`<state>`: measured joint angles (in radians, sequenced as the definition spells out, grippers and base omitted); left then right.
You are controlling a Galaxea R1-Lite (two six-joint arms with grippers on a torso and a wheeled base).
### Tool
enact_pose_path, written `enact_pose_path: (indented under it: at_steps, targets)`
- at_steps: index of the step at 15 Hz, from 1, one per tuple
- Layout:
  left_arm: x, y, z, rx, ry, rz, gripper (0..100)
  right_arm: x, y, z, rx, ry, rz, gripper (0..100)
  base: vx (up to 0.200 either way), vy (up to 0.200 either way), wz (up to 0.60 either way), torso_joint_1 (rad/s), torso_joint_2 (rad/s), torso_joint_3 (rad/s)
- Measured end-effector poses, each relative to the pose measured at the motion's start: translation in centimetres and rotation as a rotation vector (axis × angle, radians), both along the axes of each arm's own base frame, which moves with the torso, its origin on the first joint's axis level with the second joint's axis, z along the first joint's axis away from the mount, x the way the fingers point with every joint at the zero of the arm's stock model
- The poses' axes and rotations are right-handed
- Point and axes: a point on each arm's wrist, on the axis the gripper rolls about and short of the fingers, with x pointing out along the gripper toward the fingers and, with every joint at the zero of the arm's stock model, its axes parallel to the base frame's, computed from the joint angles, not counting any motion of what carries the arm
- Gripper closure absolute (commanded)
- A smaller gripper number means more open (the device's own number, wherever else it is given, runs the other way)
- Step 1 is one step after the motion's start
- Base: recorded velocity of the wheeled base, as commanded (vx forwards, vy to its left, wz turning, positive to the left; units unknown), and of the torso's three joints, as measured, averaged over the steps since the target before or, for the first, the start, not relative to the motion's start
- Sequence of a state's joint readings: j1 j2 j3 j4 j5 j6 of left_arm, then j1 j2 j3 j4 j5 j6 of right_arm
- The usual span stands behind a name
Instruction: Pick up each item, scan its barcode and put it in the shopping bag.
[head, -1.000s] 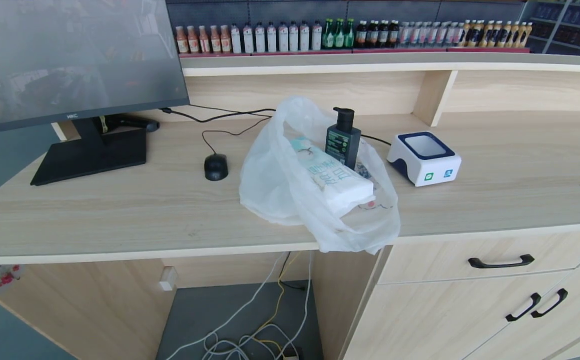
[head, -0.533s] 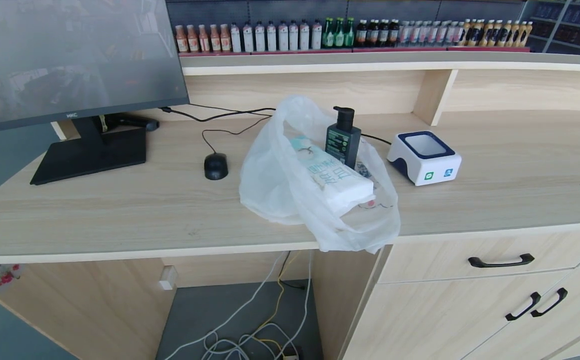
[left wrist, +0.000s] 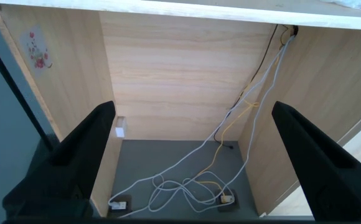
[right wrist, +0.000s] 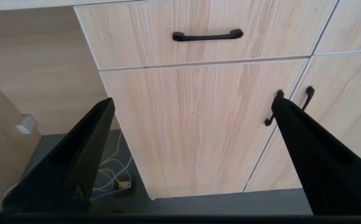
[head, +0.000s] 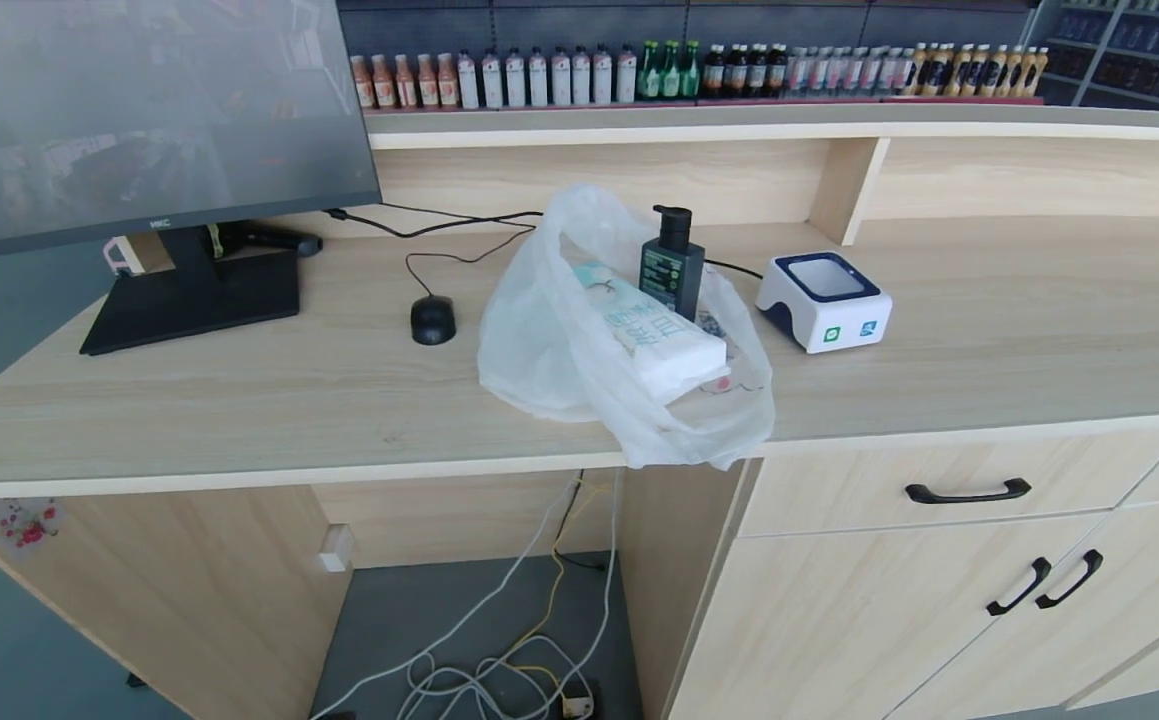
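A translucent white shopping bag (head: 531, 352) lies open on the wooden counter (head: 239, 400). Inside it rests a white tissue pack (head: 661, 342), and a dark pump bottle (head: 672, 275) stands upright at its far side. Just right of the bag sits a white and blue barcode scanner (head: 824, 302). My left gripper (left wrist: 193, 165) hangs open below the counter, facing the knee space with loose cables (left wrist: 187, 186). Also below counter level, my right gripper (right wrist: 193, 158) is open in front of a drawer handle (right wrist: 206, 35) and cabinet doors. Neither holds anything.
A monitor (head: 139, 110) on a black stand is at the counter's left, with a black mouse (head: 433, 320) and its cord beside the bag. A raised ledge (head: 699, 125) runs behind the counter, with bottle shelves (head: 699, 70) beyond. Bare countertop stretches right of the scanner.
The whole head picture has shifted, so the camera moved a little back and right. The bag, its contents and the scanner stay where they were.
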<state>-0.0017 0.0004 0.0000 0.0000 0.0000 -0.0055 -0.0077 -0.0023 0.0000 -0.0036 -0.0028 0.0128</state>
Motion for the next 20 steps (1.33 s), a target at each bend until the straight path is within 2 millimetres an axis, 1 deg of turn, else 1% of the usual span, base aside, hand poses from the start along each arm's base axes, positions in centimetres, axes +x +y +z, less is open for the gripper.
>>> enact_pose_path:
  at_steps: [16,20]
  targets:
    - [0.0,0.0,0.0,-0.012,0.0,0.002,0,0.0,0.0,-0.01,0.004,0.001,0.0,0,0.0,-0.2,0.0,0.002,0.0,0.0]
    - [0.0,0.0,-0.01,-0.011,0.001,0.001,0,0.0,0.0,-0.01,0.003,0.002,0.0,0,0.0,0.0,0.0,0.0,0.0,0.0]
